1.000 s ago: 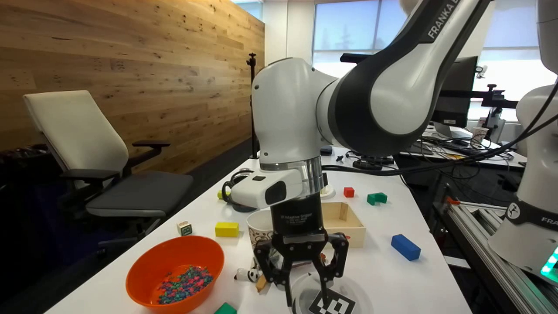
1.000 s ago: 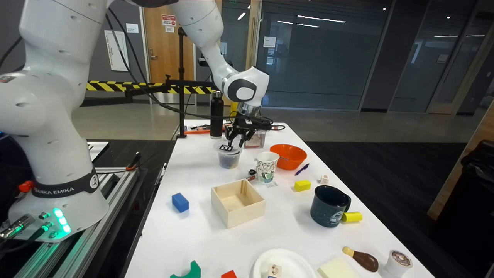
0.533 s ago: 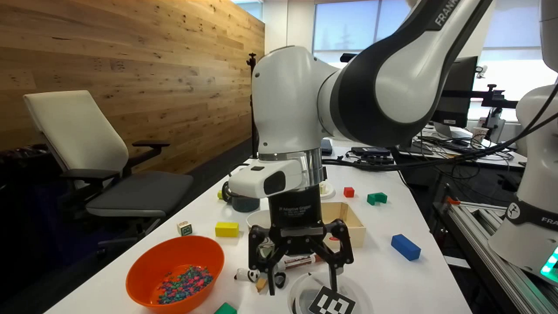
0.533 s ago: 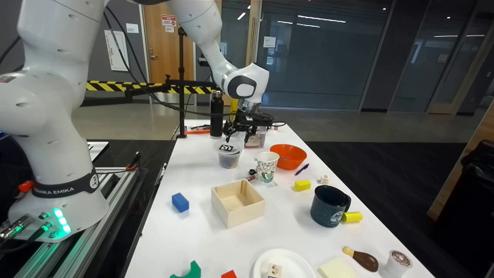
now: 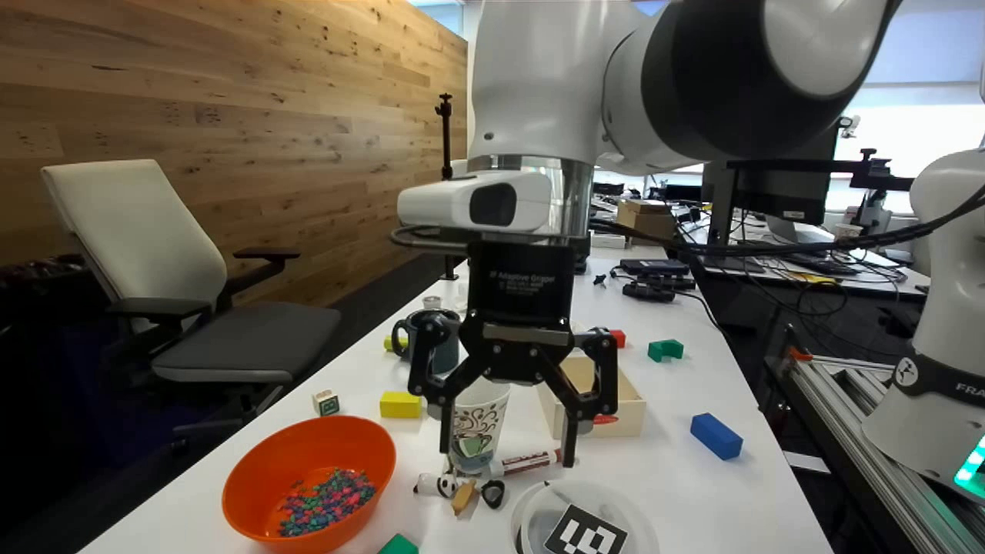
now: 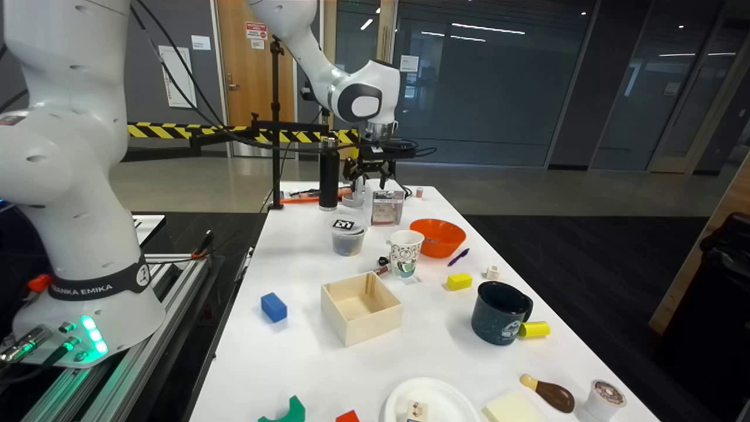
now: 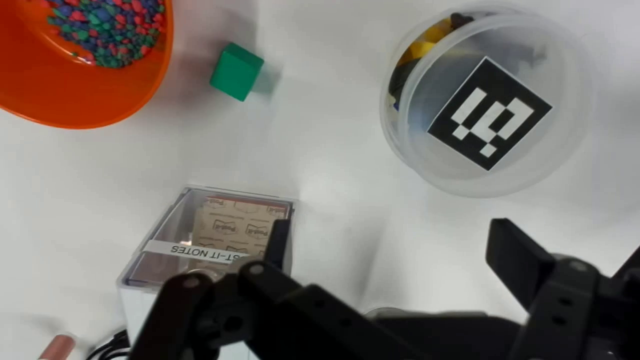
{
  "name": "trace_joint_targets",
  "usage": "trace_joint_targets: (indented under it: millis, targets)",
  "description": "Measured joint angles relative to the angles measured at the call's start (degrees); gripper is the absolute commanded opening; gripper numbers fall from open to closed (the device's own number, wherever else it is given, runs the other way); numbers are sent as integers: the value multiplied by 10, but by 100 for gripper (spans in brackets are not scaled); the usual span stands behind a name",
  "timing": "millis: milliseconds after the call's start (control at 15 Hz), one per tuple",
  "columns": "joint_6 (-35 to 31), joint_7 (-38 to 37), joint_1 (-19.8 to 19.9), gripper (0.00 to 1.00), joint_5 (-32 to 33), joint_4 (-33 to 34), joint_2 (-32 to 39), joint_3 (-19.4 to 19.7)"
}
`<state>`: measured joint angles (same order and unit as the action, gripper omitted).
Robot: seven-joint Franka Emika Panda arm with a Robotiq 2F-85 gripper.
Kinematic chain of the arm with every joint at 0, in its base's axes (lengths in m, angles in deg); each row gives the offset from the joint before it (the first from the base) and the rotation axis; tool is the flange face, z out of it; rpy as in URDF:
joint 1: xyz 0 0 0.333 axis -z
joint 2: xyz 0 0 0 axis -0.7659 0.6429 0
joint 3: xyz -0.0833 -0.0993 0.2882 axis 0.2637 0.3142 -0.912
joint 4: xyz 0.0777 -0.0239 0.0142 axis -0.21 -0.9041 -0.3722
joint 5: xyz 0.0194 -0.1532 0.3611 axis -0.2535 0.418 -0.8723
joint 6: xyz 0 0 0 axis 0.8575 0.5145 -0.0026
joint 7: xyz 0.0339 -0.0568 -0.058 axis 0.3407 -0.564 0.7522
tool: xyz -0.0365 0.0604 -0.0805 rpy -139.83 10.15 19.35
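Note:
My gripper (image 5: 508,455) is open and empty, raised above the table. It also shows open in an exterior view (image 6: 369,185) and in the wrist view (image 7: 387,223). Nearest below it is a clear round tub (image 7: 395,130), also in both exterior views (image 6: 347,243). Its translucent lid (image 7: 450,175), with a black-and-white square tag (image 7: 490,114), appears off-centre, so yellow and dark contents show at one edge. A clear-topped Post-it box (image 7: 225,225) lies below the left finger in the wrist view. A green block (image 7: 237,71) and an orange bowl (image 7: 85,102) of coloured pebbles are nearby.
A patterned paper cup (image 5: 479,427), a marker (image 5: 529,461), small toys (image 5: 436,485) and a wooden box (image 5: 627,419) stand behind the tub. A black bottle (image 6: 329,179), dark mug (image 6: 495,319), blue block (image 6: 273,308), yellow block (image 6: 459,282) and white plate (image 6: 395,404) are on the table.
My gripper's fingers were closer together, low over the tub; they have spread apart and the arm has risen away. The tub and lid look unmoved.

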<state>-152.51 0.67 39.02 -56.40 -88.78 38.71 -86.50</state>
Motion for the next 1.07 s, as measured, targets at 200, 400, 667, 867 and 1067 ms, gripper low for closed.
trace_joint_targets:
  millis: [200, 400, 667, 867, 1067]
  targets:
    - [-76, -66, -5, 100, 2, -40, -24, 6]
    - [-146, -146, -11, 100, 9, -87, -50, 17]
    - [-199, -280, -15, 100, 36, -147, -92, 33]
    - [-205, -386, -16, 100, 57, -185, -130, 45]
    - [-205, -483, -16, 100, 64, -220, -171, 54]
